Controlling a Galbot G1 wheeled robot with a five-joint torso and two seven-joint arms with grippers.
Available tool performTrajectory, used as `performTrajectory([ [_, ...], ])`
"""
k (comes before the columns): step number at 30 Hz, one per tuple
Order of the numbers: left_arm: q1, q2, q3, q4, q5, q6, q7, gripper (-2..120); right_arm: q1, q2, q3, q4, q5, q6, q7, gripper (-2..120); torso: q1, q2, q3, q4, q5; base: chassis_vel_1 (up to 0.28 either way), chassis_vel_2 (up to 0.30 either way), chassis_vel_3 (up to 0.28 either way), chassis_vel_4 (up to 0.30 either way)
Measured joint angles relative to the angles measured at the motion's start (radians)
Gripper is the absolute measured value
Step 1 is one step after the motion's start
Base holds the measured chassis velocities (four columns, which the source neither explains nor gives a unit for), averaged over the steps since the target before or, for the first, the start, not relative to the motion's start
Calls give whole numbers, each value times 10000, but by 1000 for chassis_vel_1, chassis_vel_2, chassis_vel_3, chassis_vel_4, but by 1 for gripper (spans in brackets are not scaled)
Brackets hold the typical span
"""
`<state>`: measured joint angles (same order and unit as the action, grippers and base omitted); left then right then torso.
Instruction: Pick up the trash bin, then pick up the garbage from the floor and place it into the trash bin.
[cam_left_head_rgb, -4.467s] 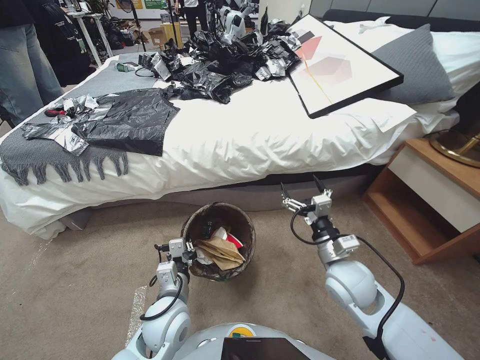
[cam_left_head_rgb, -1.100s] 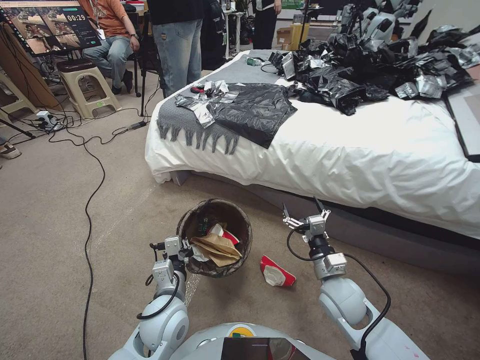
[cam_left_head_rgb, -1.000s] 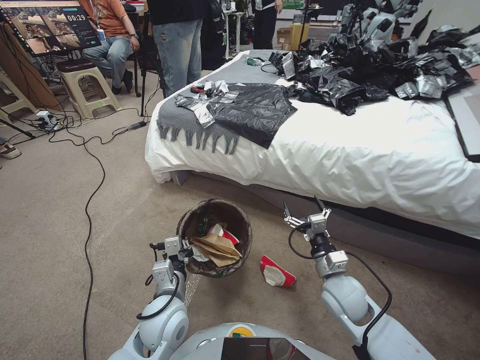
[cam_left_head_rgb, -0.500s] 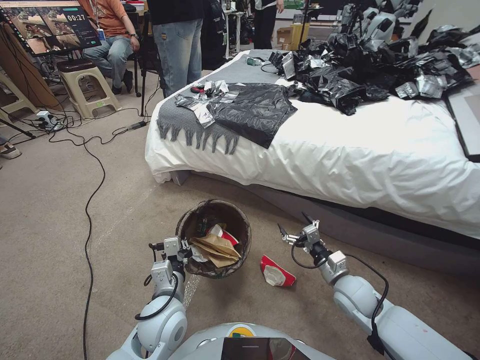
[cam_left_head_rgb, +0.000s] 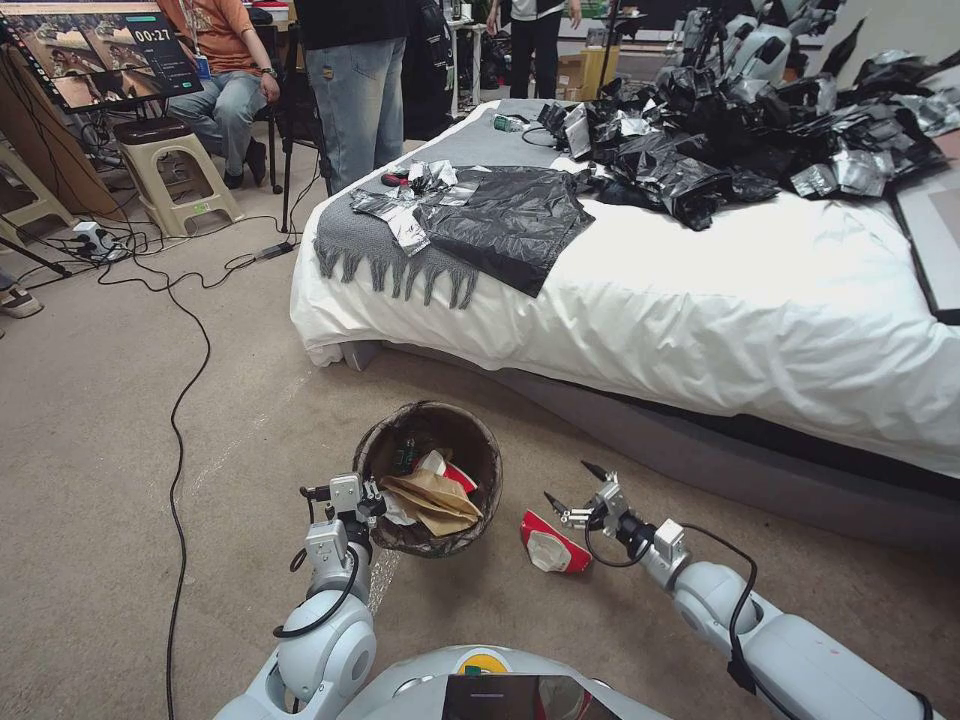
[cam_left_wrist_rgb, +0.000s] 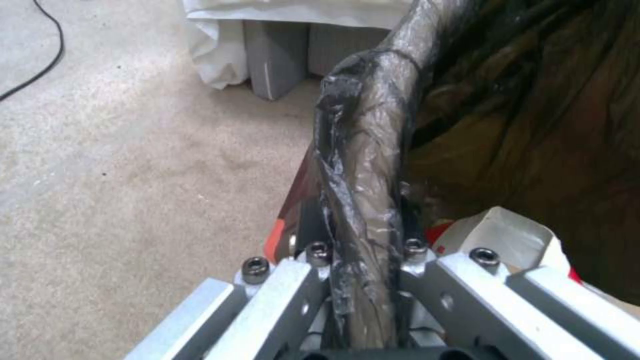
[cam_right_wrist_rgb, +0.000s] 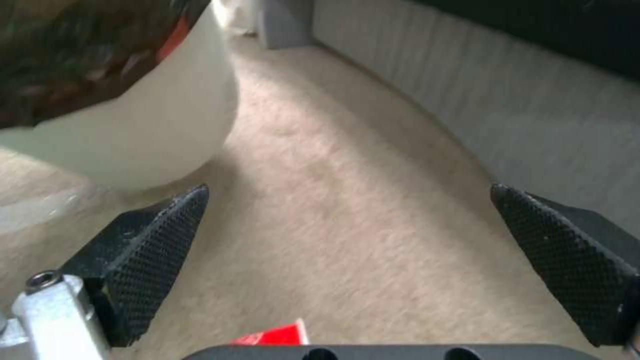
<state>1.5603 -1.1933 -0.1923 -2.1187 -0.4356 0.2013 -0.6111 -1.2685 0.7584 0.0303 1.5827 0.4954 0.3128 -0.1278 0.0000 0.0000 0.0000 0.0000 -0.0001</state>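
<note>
While the left claw (cam_left_head_rgb: 372, 497) pinches the near rim of the trash bin (cam_left_head_rgb: 430, 478), the head view shows the right claw (cam_left_head_rgb: 570, 494) spread wide, low over the carpet, just beside a red-and-white packet (cam_left_head_rgb: 553, 545) lying right of the bin. From the left wrist, the bag liner (cam_left_wrist_rgb: 363, 165) is clamped between the fingers over the rim. From the right wrist, both fingers (cam_right_wrist_rgb: 150, 250) stand apart above bare carpet, the bin's white wall (cam_right_wrist_rgb: 153, 135) close by, a red corner (cam_right_wrist_rgb: 277, 334) at the frame's edge. Risk, as I judge it: the flat packet could slide under the fingertips, or the arm could nudge the bin.
</note>
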Motion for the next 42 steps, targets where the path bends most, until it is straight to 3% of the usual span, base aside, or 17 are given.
performTrajectory([
  [4,-11,-29,3,11,18,-6,5,2,221,203,-324,-625,145,185,-666,100,0,0,0,0,1,0,0,0,0],
  [15,7,-169,0,68,145,-66,28,2,859,652,-1241,-1926,104,471,-1188,100,0,0,0,-1,1,0,0,0,0],
  [42,-67,-332,33,164,242,-76,34,2,2075,2104,-2294,-5078,-314,714,-1546,100,0,0,0,-1,0,0,0,0,0],
])
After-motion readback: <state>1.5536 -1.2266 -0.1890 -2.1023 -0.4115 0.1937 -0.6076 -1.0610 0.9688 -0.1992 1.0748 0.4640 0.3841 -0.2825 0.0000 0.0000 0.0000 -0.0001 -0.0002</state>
